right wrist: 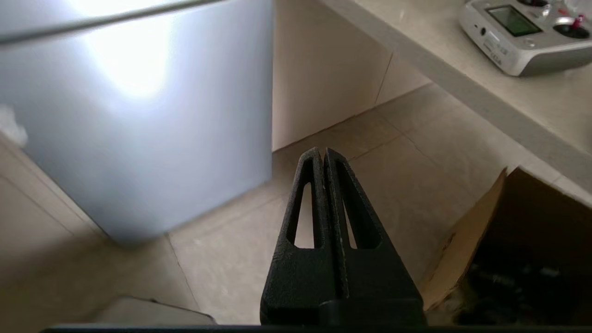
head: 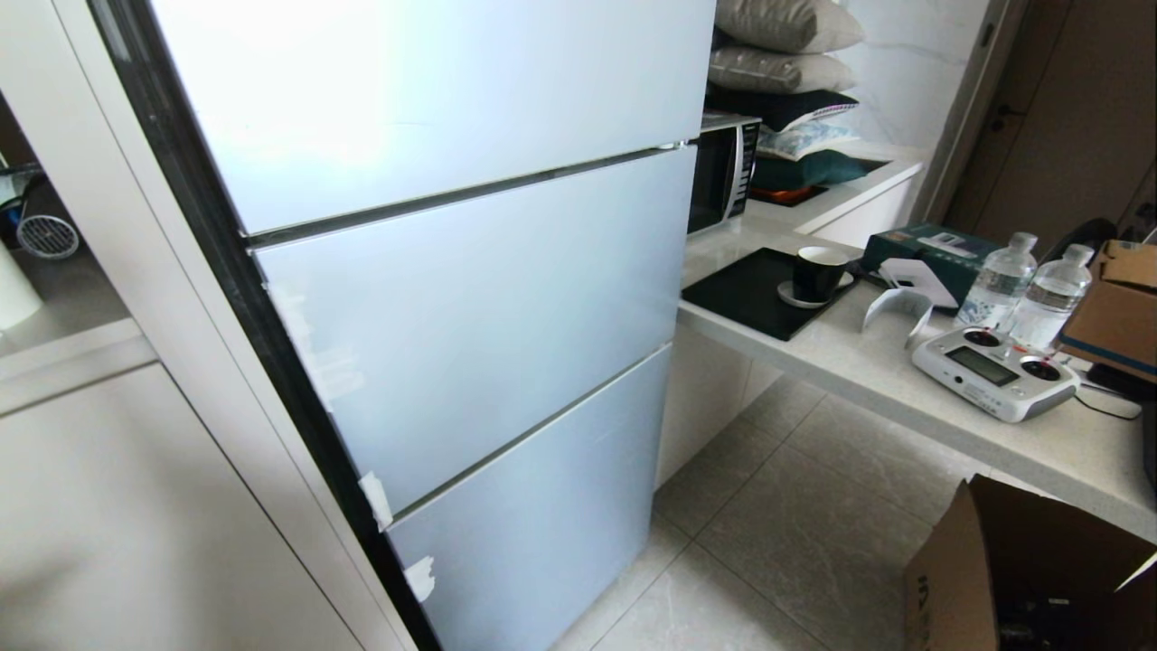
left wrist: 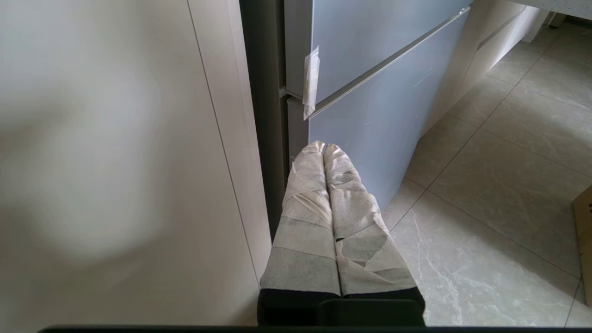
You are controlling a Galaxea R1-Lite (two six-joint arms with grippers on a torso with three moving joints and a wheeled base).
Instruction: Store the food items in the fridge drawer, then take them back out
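Cabinet: flat matte white panels (head: 136,506) fill the left of the head view, with a shelf recess above them.
Fridge: a tall appliance (head: 470,298) with three smooth, pale blue-grey glossy fronts divided by thin dark gaps; all three fronts are shut. A black strip runs down its left edge.
Tape: crumpled white scraps (head: 376,500) stick to the fronts' left edges near the black strip.
Fridge drawer and food items: neither shows in any view; only closed fronts are visible, so their place cannot be told.
Left gripper: the left gripper (left wrist: 323,147) points at the fridge's lower left corner, low by the cabinet; its two fingers are wrapped in wrinkled whitish tape and pressed together, holding nothing.
Floor: large pale marbled tiles (head: 795,506) with thin grout lines.
Microwave: dark-fronted box (head: 721,172) just right of the fridge, cushions stacked beyond it.
Counter: pale speckled stone ledge (head: 868,380) carrying a black square mat, a dark mug (head: 819,271) on a saucer, two clear ribbed water bottles (head: 996,282) and a silver-white radio controller (head: 994,371) with twin sticks and a screen.
Right gripper: the right gripper (right wrist: 323,151) hangs over the tiles between fridge and counter; its black, grainy, slotted triangular fingers are closed tip to tip, empty.
Cardboard box: open brown corrugated carton (head: 1021,570) on the floor under the counter, near the right gripper.
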